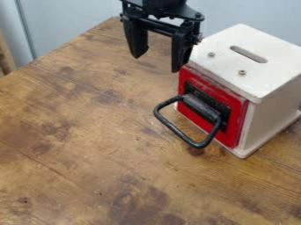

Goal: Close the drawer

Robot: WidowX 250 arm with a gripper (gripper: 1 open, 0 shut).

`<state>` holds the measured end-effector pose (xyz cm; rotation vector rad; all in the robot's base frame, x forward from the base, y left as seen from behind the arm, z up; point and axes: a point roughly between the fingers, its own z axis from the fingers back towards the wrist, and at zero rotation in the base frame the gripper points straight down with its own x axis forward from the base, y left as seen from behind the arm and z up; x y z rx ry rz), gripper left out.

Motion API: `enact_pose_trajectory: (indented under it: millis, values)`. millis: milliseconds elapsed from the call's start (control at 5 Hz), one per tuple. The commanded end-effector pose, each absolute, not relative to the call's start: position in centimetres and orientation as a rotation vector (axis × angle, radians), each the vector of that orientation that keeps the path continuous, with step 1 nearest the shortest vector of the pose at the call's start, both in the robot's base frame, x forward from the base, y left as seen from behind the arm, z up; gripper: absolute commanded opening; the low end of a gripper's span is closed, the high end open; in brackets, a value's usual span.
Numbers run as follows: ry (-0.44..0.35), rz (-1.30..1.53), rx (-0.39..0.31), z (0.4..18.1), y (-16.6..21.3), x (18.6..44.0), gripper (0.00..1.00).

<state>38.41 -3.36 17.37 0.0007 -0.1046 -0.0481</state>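
1. The end effector (157,54), fingers spread, is held beyond the drawer (212,110), which sits in the box (249,66).
2. It should be lowered before the drawer's handle (188,132), fingers brought together.
3. The front should be pushed squarely inward.

A brown wooden tabletop (83,141) meets a pale wall (230,13) behind.

The drawer (234,112) has a red front, a black panel and a large rounded black handle that juts outward. It sits in the side of a small cream-white box (261,63).
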Motion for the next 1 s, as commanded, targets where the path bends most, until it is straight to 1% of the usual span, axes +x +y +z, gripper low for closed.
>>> enact_pose_trajectory:
  millis: [0,400,600,800]
  values:
    - [-0.162,-0.014,-0.001,19.4,-3.2,38.7,1.00]
    - [-0.177,-0.056,-0.006,19.5,-0.6,37.2,1.00]
    - [-0.190,-0.135,-0.010,20.3,-0.6,37.6,1.00]
    - [-0.187,-0.190,-0.013,20.1,-0.7,37.5,1.00]
